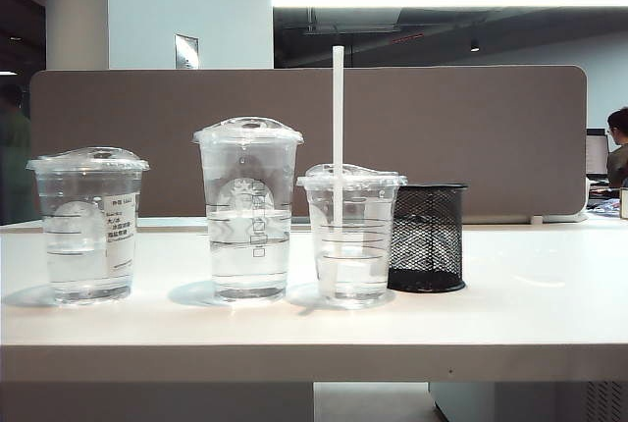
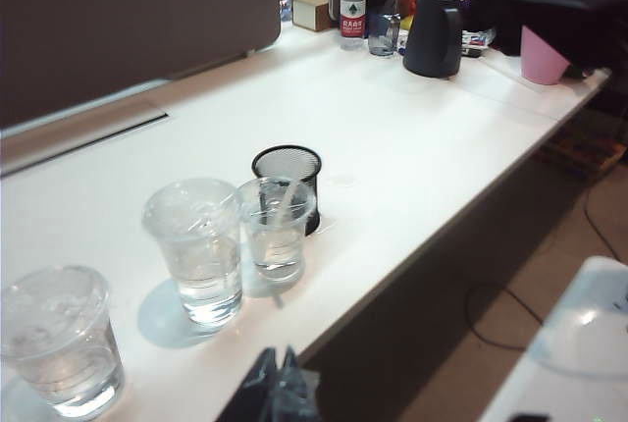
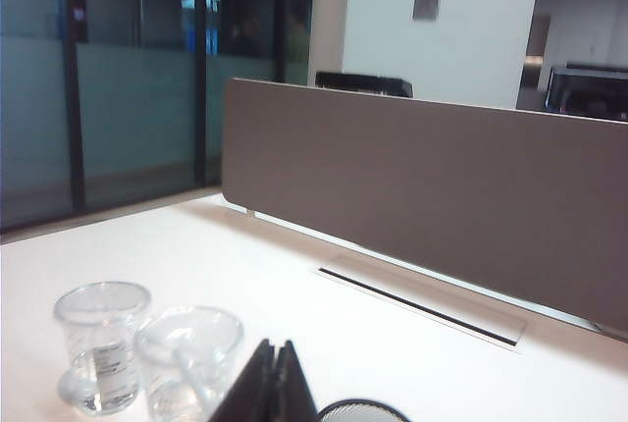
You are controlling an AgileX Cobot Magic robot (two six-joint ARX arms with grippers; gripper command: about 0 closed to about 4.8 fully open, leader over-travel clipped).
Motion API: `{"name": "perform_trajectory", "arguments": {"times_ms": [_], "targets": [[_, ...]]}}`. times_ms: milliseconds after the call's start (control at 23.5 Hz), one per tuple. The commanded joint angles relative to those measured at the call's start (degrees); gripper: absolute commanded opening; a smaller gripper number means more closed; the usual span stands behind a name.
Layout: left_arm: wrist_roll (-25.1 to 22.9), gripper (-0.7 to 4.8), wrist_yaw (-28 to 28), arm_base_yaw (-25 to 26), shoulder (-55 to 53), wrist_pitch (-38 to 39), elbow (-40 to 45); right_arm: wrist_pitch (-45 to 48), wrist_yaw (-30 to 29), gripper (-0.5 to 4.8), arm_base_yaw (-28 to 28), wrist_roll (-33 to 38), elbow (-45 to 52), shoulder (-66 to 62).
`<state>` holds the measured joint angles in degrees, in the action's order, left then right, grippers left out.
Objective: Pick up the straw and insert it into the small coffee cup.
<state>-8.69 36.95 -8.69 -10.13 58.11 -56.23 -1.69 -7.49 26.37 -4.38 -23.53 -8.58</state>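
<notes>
Wrist views: both grippers' jaws closed, empty — left gripper, right gripper

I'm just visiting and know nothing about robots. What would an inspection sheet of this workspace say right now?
Surface: white table, looks dry and clean.
Job's things: straw stands upright in the small coffee cup, through its lid.
Clutter: tall cup, wide cup, black mesh holder behind the small cup; bottle and dark jug at the far end.
Grippers: left gripper shut, back from the table edge, holding nothing; right gripper shut, empty, back from the cups.
Cables: one on the floor.
Surroundings: brown partition, office behind.
</notes>
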Motion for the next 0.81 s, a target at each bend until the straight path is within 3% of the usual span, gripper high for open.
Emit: {"name": "perform_trajectory", "arguments": {"times_ms": [43, 213, 340, 595, 808], "targets": [[4.68, -0.05, -1.25, 0.76, -0.17, -12.04, 8.63, 0.28, 4.00, -0.09, 0.07, -0.13, 7.37, 8.76], [5.22, -0.04, -2.58, 0.76, -0.31, -22.32, 18.32, 1.70, 3.06, -0.09, 0.22, 1.27, 12.87, 7.21], [4.68, -0.05, -10.43, 0.76, -0.28, -24.26, 25.05, 2.25, 3.06, -0.09, 0.55, 1.42, 17.38, 7.67], [5.29, -0.05, -9.75, 0.72, -0.20, -25.35, 33.05, 1.79, 3.08, -0.08, 0.63, 1.46, 21.75, 7.67], [5.29, -0.05, -9.99, 0.72, -0.20, -35.39, 37.73, -2.51, 3.89, -0.08, 0.63, 1.46, 23.39, 7.65]]}}
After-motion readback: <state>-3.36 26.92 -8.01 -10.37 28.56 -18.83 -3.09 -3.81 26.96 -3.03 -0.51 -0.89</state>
